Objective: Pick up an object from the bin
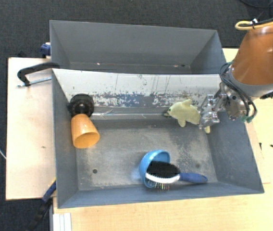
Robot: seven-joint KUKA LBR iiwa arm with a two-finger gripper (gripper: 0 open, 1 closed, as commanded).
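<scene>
**Gripper beside a pale soft thing at the back of the bin**

A brush (164,171) with black bristles, a white base and a blue handle lay near the front wall of the grey bin (127,47). It rested against a round blue cup (153,159) just behind it and to its left.

Behind the brush and a little to its right, close to the scuffed back wall, lay a pale yellow-green soft thing (184,112) of lumpy shape. The gripper (207,114) was low in the bin just to the right of that thing, at the same depth behind the brush, and its metal tip touched or nearly touched the thing's right edge. Whether the gripper was open, closed or gripping that edge could not be told. The arm's orange cover (261,52) stood farther right and behind.

Well to the left of the brush an orange cup (84,131) lay on its side. A black round thing (81,105) touched its far end.
</scene>
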